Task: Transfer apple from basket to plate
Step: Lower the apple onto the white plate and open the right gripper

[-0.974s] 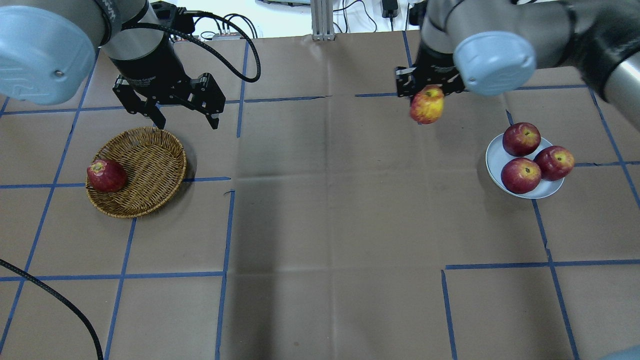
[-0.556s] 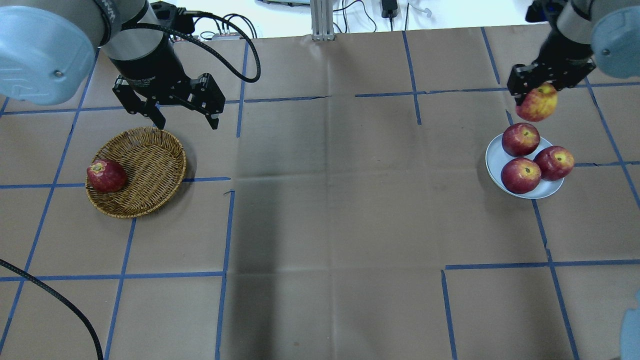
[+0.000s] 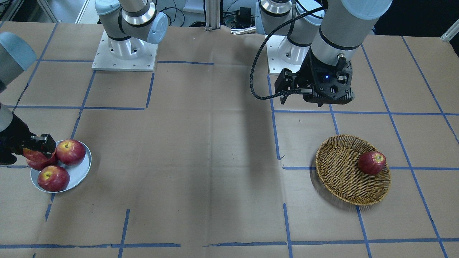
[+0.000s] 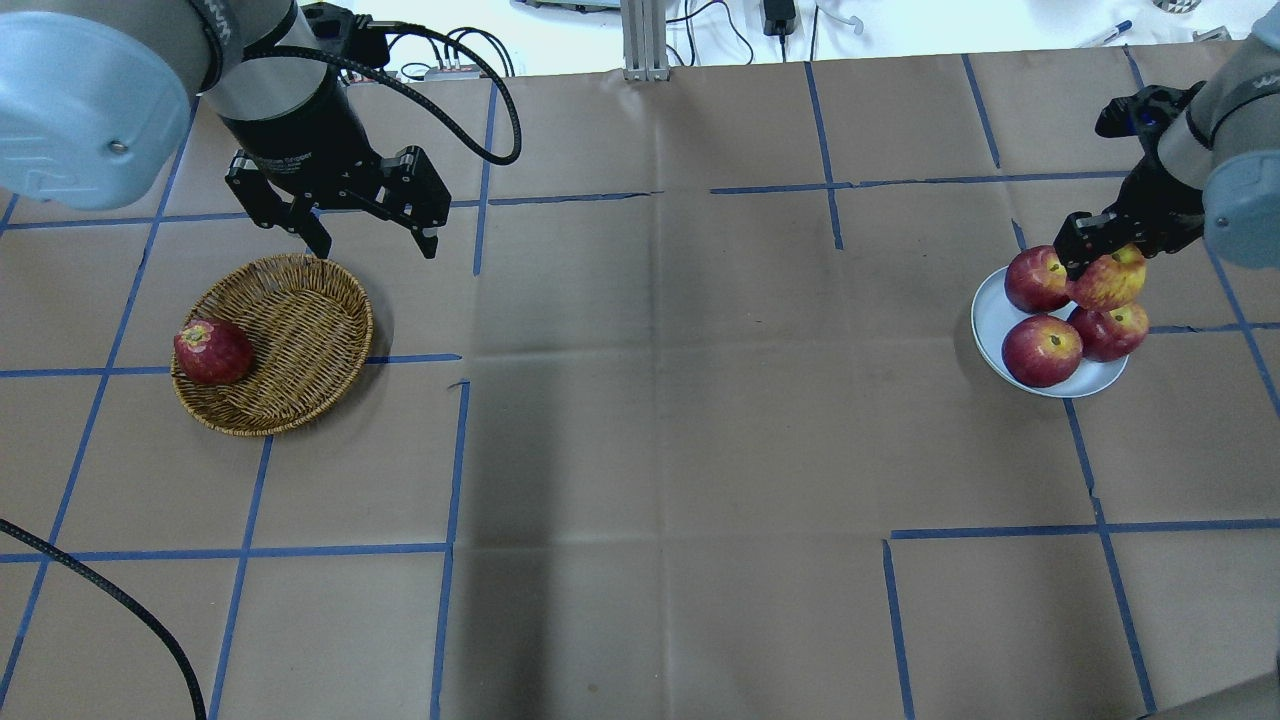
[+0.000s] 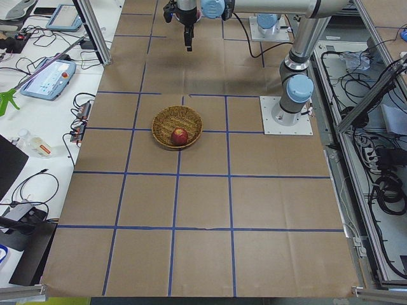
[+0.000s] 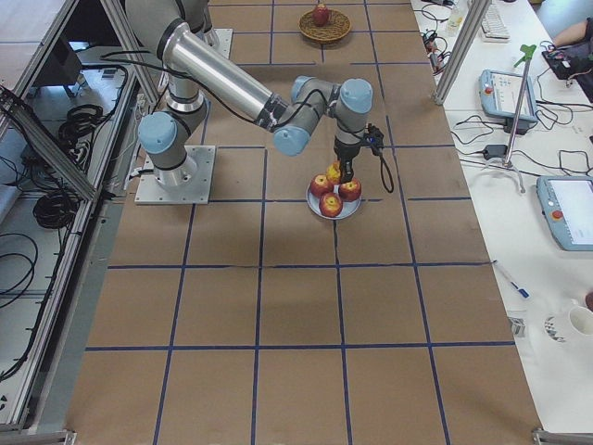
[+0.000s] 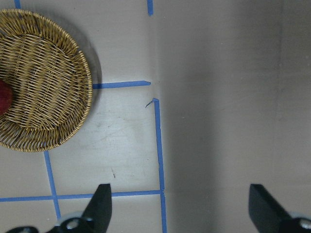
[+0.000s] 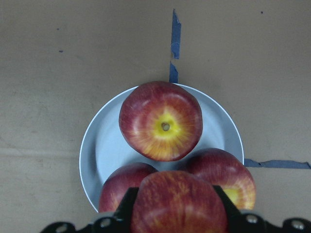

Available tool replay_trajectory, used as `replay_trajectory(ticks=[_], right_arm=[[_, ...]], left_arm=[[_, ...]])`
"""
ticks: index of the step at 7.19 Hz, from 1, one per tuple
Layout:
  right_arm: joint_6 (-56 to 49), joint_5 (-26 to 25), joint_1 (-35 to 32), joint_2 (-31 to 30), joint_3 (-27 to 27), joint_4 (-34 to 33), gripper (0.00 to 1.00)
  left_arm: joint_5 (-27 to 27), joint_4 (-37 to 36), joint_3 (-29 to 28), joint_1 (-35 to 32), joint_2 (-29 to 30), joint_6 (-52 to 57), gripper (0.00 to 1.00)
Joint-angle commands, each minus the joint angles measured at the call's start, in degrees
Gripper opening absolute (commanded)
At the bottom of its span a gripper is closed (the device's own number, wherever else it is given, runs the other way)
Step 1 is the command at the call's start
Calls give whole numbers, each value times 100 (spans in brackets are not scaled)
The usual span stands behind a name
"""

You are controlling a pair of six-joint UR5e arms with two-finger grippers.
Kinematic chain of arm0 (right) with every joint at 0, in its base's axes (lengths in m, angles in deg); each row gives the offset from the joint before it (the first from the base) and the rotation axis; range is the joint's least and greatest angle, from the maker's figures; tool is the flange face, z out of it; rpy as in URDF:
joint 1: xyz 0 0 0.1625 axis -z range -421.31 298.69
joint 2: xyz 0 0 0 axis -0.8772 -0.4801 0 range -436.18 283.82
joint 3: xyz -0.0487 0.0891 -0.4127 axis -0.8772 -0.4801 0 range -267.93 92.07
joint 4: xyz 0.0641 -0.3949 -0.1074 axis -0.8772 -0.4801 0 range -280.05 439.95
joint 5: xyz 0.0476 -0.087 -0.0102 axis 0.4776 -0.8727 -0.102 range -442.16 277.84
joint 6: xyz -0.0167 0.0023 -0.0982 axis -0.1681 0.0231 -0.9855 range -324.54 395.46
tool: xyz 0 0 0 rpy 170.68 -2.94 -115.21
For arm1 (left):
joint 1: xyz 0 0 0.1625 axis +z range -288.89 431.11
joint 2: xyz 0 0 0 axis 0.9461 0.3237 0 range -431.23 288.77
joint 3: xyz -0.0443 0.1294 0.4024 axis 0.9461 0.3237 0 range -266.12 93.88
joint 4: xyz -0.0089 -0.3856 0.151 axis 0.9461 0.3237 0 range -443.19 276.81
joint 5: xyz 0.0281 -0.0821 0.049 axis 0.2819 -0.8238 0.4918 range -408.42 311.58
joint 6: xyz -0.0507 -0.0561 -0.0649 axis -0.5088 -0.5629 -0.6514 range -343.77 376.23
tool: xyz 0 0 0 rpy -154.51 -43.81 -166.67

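Step in hand: placing. The carry looks done and the release is not yet made.

Right gripper (image 4: 1103,262): jaws clenched on the pinkish-red, yellow-patched apple (image 4: 1110,283), gripping it at its sides. The wrist view shows it filling the space between the fingers.

Apple position: held in the air over the pale blue-grey plate (image 4: 988,318), on the plate's far-right side in the overhead view. It hangs over two of the three dark-red apples (image 4: 1042,350) that already lie on the plate. I cannot tell whether it touches them.

Plate: crowded. The right wrist view shows bare surface on both sides of the fully visible plated apple.

Left gripper (image 4: 376,240): jaws spread wide and empty, hanging just beyond the far rim of the wicker basket (image 4: 300,330). One dark-red apple (image 4: 212,351) lies in the basket against its left wall.

Next move, as a judgement:
- Lower slowly until the apple rests in the hollow between the plated apples, or shift it toward the bare surface first.
- Open the jaws only once the apple is supported.
- Lift straight up.

Risk: if released high or off-centre, the apple could roll off the pile and over the rim, or nudge a neighbour off the plate.
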Motion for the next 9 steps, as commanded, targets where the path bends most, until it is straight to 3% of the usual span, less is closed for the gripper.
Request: replay_trajectory(ticks=[1, 4, 5, 6, 8, 9], right_arm=[[12, 4, 2, 100, 156, -313, 55], [4, 4, 2, 136, 156, -313, 58], [-14, 4, 11, 145, 156, -322, 89], [12, 4, 2, 154, 113, -314, 100], [12, -40, -15, 84, -403, -96, 100], [12, -32, -59, 40, -841, 524, 100]], left_arm=[[0, -2, 6, 7, 0, 0, 99], [-9, -19, 103, 7, -18, 0, 99], [-9, -19, 103, 7, -26, 0, 99], [-9, -19, 103, 7, -27, 0, 99], [-9, -28, 103, 7, -27, 0, 99], [-9, -28, 103, 16, -18, 0, 99]])
